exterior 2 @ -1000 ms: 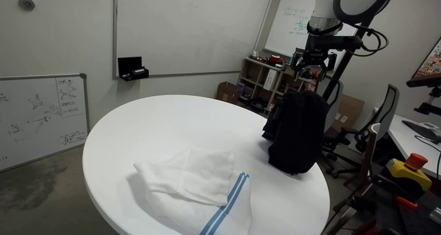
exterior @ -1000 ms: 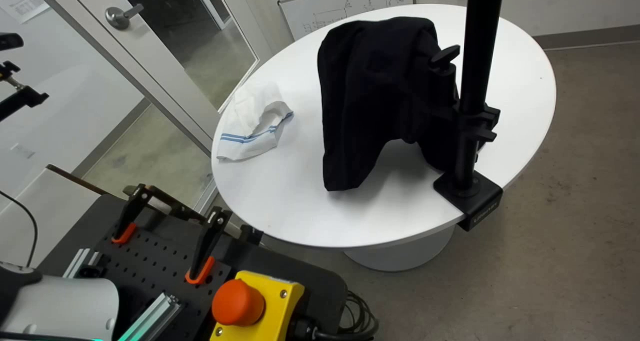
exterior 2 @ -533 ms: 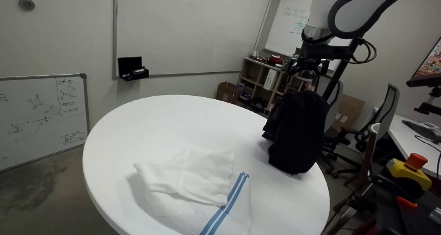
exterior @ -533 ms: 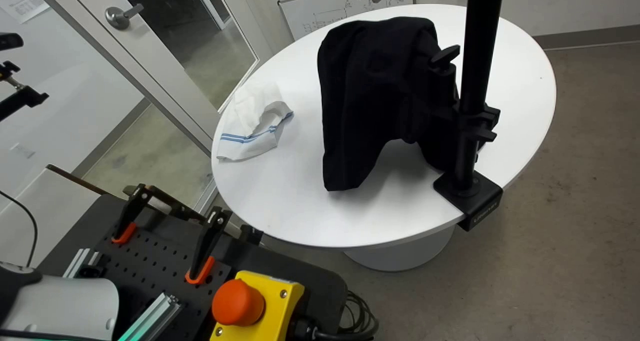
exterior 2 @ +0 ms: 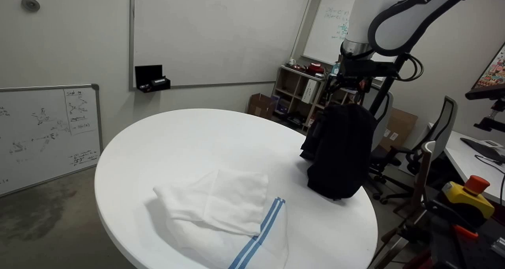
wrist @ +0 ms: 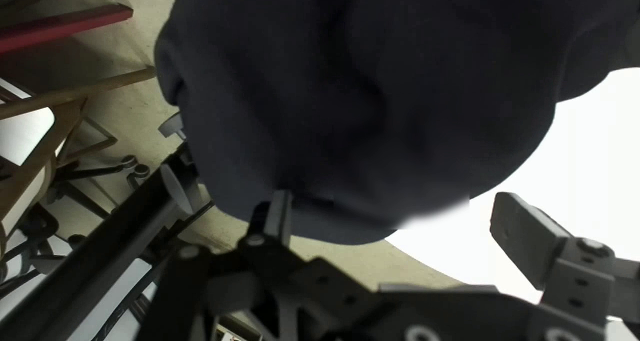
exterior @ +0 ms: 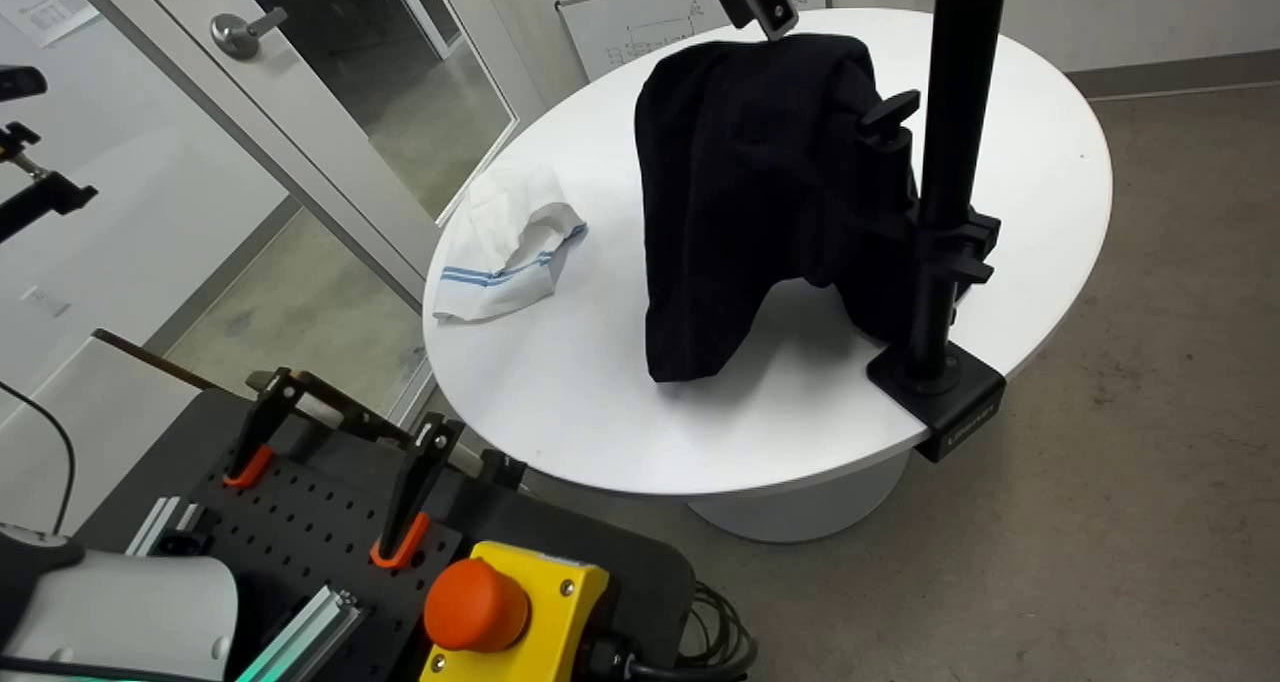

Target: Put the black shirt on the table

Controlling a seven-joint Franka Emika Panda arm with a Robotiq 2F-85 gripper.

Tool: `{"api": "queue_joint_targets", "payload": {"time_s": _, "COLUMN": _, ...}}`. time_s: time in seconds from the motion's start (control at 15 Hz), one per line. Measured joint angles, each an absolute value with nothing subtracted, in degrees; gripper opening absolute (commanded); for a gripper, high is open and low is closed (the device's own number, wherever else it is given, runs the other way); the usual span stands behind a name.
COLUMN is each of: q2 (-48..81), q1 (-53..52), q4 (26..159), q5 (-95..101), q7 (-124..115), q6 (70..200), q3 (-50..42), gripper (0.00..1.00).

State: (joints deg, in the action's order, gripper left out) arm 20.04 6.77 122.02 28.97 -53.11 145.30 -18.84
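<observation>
The black shirt (exterior: 730, 192) hangs in wrinkled folds over the stand beside the pole, above the white round table (exterior: 560, 402). In an exterior view the shirt (exterior 2: 343, 150) is at the table's right edge, and its lower end is close to the tabletop (exterior 2: 177, 142). My gripper (exterior: 765, 32) is just above the shirt's top fold, at its far side. In the wrist view the gripper (wrist: 392, 201) is open, its fingers wide apart, with the shirt (wrist: 380, 91) ahead of and partly between them. In an exterior view the fingertips (exterior 2: 345, 97) are partly hard to make out.
The black metal stand (exterior: 945, 162) is clamped to the table rim, its pole rising close to the shirt. A white and light-blue cloth (exterior: 510, 232) lies on the table. A workbench with orange clamps (exterior: 400, 542) and a red button (exterior: 475, 602) stands near the table.
My gripper has moved down toward the top of the shirt and slightly sideways. The shirt, stand and white cloth have not moved.
</observation>
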Motion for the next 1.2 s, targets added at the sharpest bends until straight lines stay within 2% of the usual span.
{"api": "queue_joint_targets", "payload": {"time_s": 0.47, "q2": 22.2, "q1": 5.4, "q4": 121.1, "q5": 29.0, "q7": -53.1, "q6": 145.3, "q3": -21.4, "gripper": 1.00}}
{"api": "queue_joint_targets", "payload": {"time_s": 0.53, "q2": 22.5, "q1": 5.3, "q4": 121.0, "q5": 29.1, "q7": -53.1, "q6": 145.3, "q3": -21.7, "gripper": 0.96}}
{"api": "queue_joint_targets", "payload": {"time_s": 0.6, "q2": 22.7, "q1": 5.1, "q4": 120.9, "q5": 29.1, "q7": -53.1, "q6": 145.3, "q3": -22.0, "gripper": 0.86}}
{"api": "queue_joint_targets", "payload": {"time_s": 0.67, "q2": 22.8, "q1": 5.0, "q4": 120.8, "q5": 29.2, "q7": -53.1, "q6": 145.3, "q3": -22.2, "gripper": 0.72}}
{"api": "queue_joint_targets", "payload": {"time_s": 0.73, "q2": 22.9, "q1": 4.8, "q4": 120.8, "q5": 29.3, "q7": -53.1, "q6": 145.3, "q3": -22.4, "gripper": 0.70}}
{"api": "queue_joint_targets", "payload": {"time_s": 1.2, "q2": 22.9, "q1": 4.2, "q4": 120.8, "q5": 29.5, "q7": -53.1, "q6": 145.2, "q3": -23.0, "gripper": 0.17}}
